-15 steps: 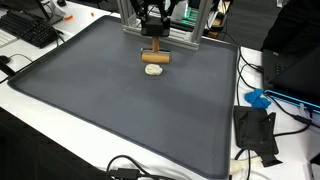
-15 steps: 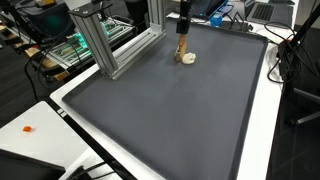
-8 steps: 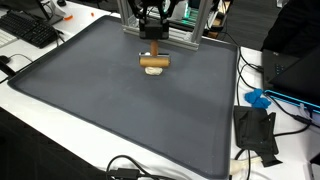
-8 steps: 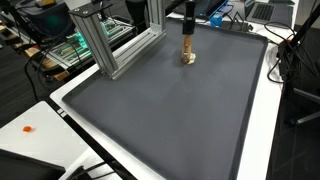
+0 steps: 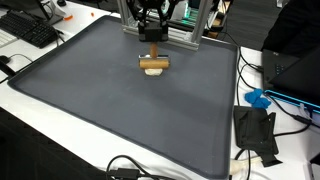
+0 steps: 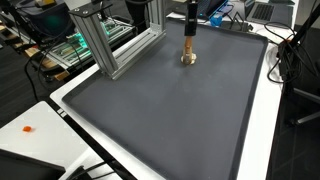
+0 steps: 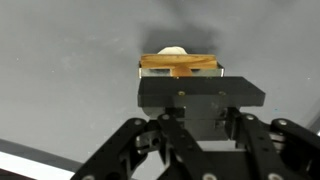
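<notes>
My gripper (image 5: pixel 151 48) reaches down from the back of a dark grey mat (image 5: pixel 110 110) and is shut on the handle of a brown wooden roller (image 5: pixel 153 64). The roller sits right on top of a small cream round object (image 5: pixel 153 73), which mostly hides beneath it. In an exterior view the gripper (image 6: pixel 188 33) holds the roller (image 6: pixel 188 50) upright over the cream object (image 6: pixel 187 63). In the wrist view the roller (image 7: pixel 178 65) shows just beyond the black gripper body, with the cream object (image 7: pixel 172 50) peeking out behind it.
An aluminium frame (image 5: pixel 165 38) stands just behind the gripper and shows again in an exterior view (image 6: pixel 110 45). A keyboard (image 5: pixel 30 30) lies off the mat. A blue object (image 5: pixel 258 98) and a black device (image 5: pixel 255 130) with cables lie beside the mat's edge.
The gripper has lowered the wooden roller onto the cream object, which showed clearly below the roller one second ago and is now mostly covered.
</notes>
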You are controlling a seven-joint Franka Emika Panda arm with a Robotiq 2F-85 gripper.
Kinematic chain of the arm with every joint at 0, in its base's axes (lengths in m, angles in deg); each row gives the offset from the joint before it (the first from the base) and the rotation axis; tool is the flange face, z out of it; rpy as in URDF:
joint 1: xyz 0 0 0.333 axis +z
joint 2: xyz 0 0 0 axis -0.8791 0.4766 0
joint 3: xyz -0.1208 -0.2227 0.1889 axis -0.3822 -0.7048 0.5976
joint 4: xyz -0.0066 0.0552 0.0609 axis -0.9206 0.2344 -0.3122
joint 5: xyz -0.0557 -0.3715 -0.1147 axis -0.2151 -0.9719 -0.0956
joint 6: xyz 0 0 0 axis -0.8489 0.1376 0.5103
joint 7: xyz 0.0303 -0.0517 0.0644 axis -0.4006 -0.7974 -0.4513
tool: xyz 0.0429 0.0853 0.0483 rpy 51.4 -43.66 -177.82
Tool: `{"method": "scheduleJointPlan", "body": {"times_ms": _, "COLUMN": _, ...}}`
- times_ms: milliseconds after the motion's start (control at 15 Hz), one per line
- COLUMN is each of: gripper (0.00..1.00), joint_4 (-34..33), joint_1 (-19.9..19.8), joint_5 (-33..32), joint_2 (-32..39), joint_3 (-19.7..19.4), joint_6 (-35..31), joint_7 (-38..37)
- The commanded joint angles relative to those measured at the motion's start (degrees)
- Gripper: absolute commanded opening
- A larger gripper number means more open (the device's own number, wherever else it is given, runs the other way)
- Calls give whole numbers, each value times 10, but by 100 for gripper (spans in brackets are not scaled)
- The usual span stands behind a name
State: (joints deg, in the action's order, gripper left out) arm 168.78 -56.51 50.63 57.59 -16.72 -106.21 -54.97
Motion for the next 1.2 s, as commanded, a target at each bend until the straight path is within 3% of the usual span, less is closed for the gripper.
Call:
{"method": "scheduleJointPlan", "body": {"times_ms": 0, "gripper": 22, "joint_4": 20, "joint_1": 0, "joint_5": 33, "joint_2": 16, "joint_3": 5, "joint_6": -42, "joint_7": 26}}
{"method": "scheduleJointPlan", "body": {"times_ms": 867, "gripper": 22, "joint_4": 44, "joint_1": 3, "joint_5": 41, "joint_2": 17, "joint_3": 11, "joint_6": -95, "joint_7": 41}}
{"method": "scheduleJointPlan", "body": {"times_ms": 1133, "gripper": 22, "joint_4": 43, "joint_1": 2, "joint_5": -3, "joint_2": 13, "joint_3": 6, "joint_6": -75, "joint_7": 30}}
